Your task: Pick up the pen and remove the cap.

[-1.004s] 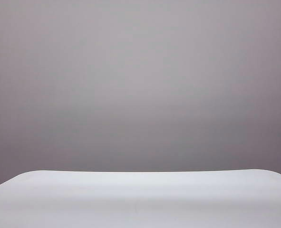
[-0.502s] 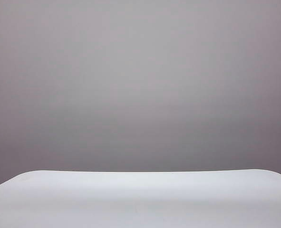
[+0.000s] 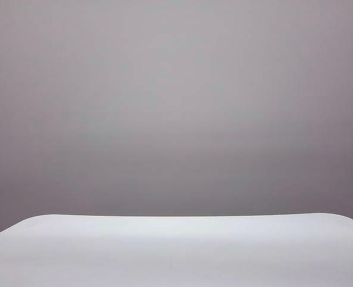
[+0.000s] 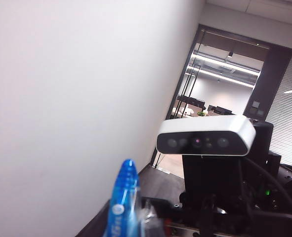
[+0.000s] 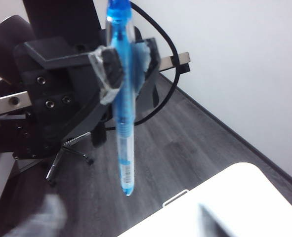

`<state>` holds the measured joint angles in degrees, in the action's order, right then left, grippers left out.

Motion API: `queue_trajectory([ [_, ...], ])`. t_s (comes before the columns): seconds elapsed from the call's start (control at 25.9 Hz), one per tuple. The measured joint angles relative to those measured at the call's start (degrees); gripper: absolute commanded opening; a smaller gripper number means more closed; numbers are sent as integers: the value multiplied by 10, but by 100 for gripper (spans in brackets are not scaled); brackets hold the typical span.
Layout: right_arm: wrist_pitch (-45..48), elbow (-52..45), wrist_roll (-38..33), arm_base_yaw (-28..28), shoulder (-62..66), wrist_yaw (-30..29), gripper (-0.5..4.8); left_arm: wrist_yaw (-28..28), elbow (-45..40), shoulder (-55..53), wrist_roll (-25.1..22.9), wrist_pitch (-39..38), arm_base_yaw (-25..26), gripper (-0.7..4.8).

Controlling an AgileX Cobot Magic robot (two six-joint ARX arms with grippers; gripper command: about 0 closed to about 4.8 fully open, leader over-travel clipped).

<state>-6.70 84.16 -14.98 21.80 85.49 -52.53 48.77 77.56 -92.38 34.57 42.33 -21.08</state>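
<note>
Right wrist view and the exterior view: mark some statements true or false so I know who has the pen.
1. The left gripper is clamped on the pen. True.
2. The pen lies on the table. False: it is held up in the air.
3. The right gripper grips the pen's lower end. False: its blurred fingers stand wide apart, off the pen.
4. The exterior view shows neither arm. True.

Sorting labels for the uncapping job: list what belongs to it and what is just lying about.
Belongs:
pen
left gripper, clamped on the pen's barrel
right gripper, blurred, open, near the pen's free end

Just about:
white table
chair base on the floor
wrist camera
black cable
</note>
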Motion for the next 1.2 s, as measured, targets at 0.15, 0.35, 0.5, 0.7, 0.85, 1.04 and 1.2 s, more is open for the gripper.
queue_trajectory([
  [0.15, 4, 0, 0, 3, 2, -30, 378, 0, 0, 0, 11, 10, -7, 43],
  [0.35, 30, 0, 0, 16, 7, -48, 378, 0, 0, 0, 47, 69, -21, 43],
  [0.5, 58, 0, 0, 25, 17, -68, 362, 0, 0, -1, 63, 91, -26, 43],
  [0.7, 88, 0, 0, 28, 19, -72, 298, -4, 0, -2, 80, 92, -26, 43],
  [0.85, 100, 0, 0, 28, 31, -71, 261, -13, 0, -2, 90, 96, -30, 43],
  [1.04, 108, 0, -4, 40, 47, -71, 261, -15, 0, -4, 95, 107, -44, 43],
  [1.2, 114, 0, -5, 43, 49, -66, 126, -13, 0, -7, 96, 108, -47, 41],
])
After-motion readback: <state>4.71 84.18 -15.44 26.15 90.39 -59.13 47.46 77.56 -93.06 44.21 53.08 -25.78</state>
